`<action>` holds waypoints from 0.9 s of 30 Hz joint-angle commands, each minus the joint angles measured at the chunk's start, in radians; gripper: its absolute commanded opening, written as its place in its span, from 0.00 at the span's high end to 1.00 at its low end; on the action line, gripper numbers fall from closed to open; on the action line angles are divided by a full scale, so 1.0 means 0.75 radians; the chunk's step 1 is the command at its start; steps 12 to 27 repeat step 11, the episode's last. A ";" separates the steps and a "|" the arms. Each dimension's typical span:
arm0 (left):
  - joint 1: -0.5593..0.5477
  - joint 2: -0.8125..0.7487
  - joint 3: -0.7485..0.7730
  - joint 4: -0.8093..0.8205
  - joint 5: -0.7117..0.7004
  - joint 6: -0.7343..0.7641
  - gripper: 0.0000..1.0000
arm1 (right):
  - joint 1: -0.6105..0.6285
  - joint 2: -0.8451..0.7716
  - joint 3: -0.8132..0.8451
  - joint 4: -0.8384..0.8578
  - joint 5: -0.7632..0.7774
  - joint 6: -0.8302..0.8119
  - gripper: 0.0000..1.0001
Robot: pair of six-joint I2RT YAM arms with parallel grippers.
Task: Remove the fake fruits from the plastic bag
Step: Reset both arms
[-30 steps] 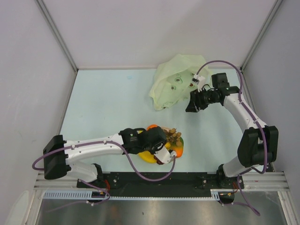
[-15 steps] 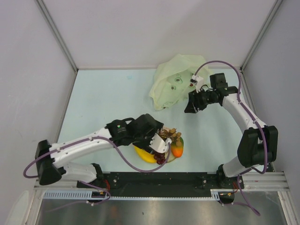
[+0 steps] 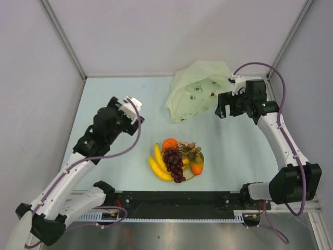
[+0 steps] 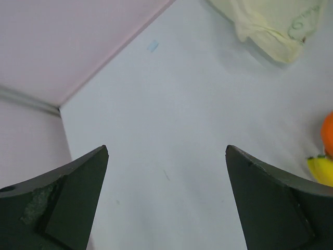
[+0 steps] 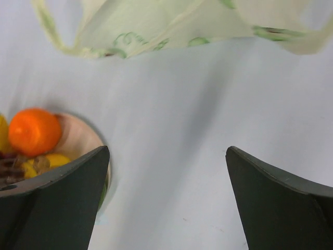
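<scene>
The fake fruits lie heaped on a round cream plate (image 3: 183, 176) at the near middle: yellow bananas (image 3: 158, 165), an orange (image 3: 169, 144), dark grapes (image 3: 174, 164), a red-green mango (image 3: 196, 166) and brown stemmed bits (image 3: 190, 150). The plastic bag (image 3: 195, 91), pale yellow-green and crumpled, rests at the far middle right. My left gripper (image 3: 134, 110) hangs open over bare table left of the plate, holding nothing (image 4: 166, 151). My right gripper (image 3: 221, 107) is open just right of the bag, apart from it (image 5: 166, 151). The right wrist view shows the bag (image 5: 171, 26) ahead and the orange (image 5: 34, 130) at left.
White walls with metal corner posts (image 3: 62, 39) close in the table on three sides. The left wrist view catches the bag's corner (image 4: 270, 26), the orange (image 4: 328, 133) and a banana tip (image 4: 322, 169) at its right edge. The arm bases stand on a black rail (image 3: 177, 200).
My left arm has pulled back up and left from the plate and opened, leaving the grapes on the plate. My right gripper has opened wide and shifted slightly right and away.
</scene>
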 commanded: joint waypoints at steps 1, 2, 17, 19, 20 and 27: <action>0.280 -0.003 0.005 0.106 0.072 -0.625 0.00 | 0.033 -0.077 -0.030 0.136 0.353 0.241 0.00; 0.321 0.019 0.005 0.100 0.075 -0.656 0.00 | 0.033 -0.077 -0.030 0.134 0.372 0.250 0.00; 0.442 0.052 -0.179 0.196 0.132 -0.550 0.00 | 0.025 -0.115 -0.030 -0.025 0.499 0.164 0.00; 0.442 0.052 -0.179 0.196 0.132 -0.550 0.00 | 0.025 -0.115 -0.030 -0.025 0.499 0.164 0.00; 0.442 0.052 -0.179 0.196 0.132 -0.550 0.00 | 0.025 -0.115 -0.030 -0.025 0.499 0.164 0.00; 0.442 0.052 -0.179 0.196 0.132 -0.550 0.00 | 0.025 -0.115 -0.030 -0.025 0.499 0.164 0.00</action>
